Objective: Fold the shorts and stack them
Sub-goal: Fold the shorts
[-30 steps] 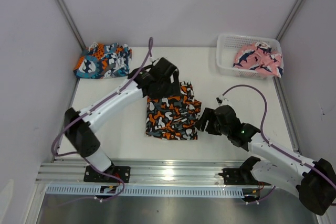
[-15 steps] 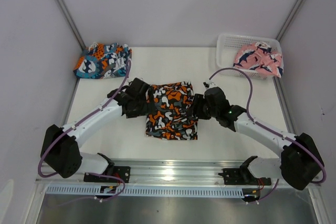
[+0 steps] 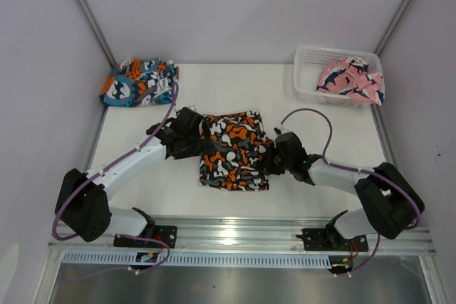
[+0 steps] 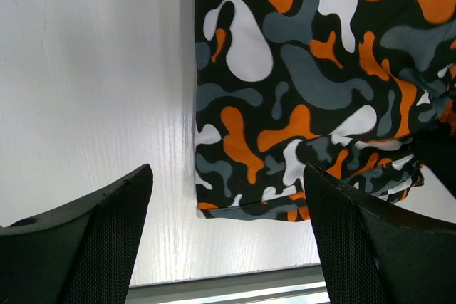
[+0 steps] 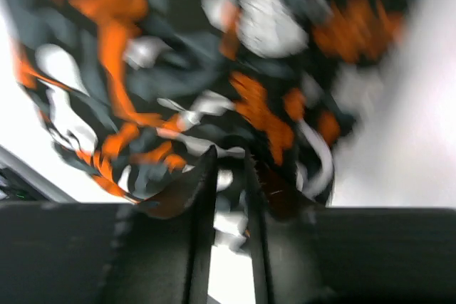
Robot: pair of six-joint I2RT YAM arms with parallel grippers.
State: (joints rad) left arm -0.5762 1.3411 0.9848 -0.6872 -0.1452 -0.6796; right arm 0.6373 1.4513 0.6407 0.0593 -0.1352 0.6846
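Note:
The orange-black-white camouflage shorts [image 3: 234, 151] lie folded mid-table. My left gripper [image 3: 191, 142] hovers open at their left edge; in the left wrist view its jaws [image 4: 226, 170] stand wide apart over the shorts' [image 4: 306, 69] near-left corner, touching nothing. At the shorts' right edge, low on the table, my right gripper [image 3: 268, 161] has its jaws [image 5: 229, 154] drawn narrow, with nothing pinched between them yet. Blue-teal-orange shorts [image 3: 139, 82] sit folded at the far-left corner. Pink-navy-white shorts [image 3: 349, 80] lie in the basket.
A white mesh basket [image 3: 306, 55] stands at the far right corner. Grey walls with metal posts close in the table on three sides. A metal rail [image 3: 228, 233] carrying the arm bases runs along the near edge.
My right arm came down at the shorts' right edge and drew its jaws narrow. My left arm drew back from the shorts' top to their left edge.

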